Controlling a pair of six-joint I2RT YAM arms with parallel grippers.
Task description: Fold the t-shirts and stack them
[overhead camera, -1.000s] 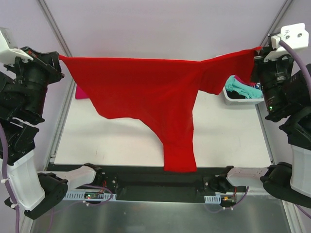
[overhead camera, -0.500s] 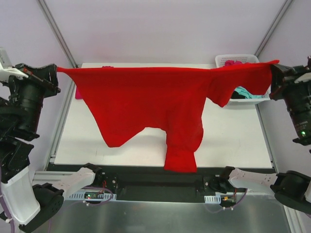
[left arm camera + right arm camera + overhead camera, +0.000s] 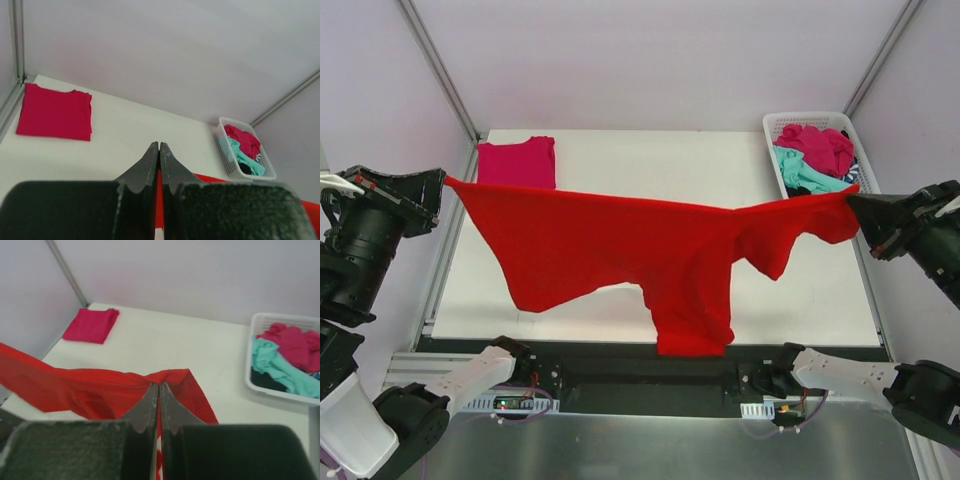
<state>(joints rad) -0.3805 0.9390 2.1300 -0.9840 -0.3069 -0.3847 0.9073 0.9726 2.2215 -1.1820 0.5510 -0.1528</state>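
L gripper [image 3: 443, 183] and R gripper [image 3: 854, 200] are each clamped on an edge of the large bright red cloth t-shirt [image 3: 620, 250], stretched above the white table [image 3: 650, 160]. Centre sags toward the near edge.
Risk: thin pinch may slip under tension; low fabric may snag, bunching on lay-down.

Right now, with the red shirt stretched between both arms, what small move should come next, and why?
Probably lower both ends together onto the table, laying the red t-shirt flat for folding. The left gripper and right gripper, jaws shut, hold it stretched aloft by opposite ends, its middle sagging toward the near edge.
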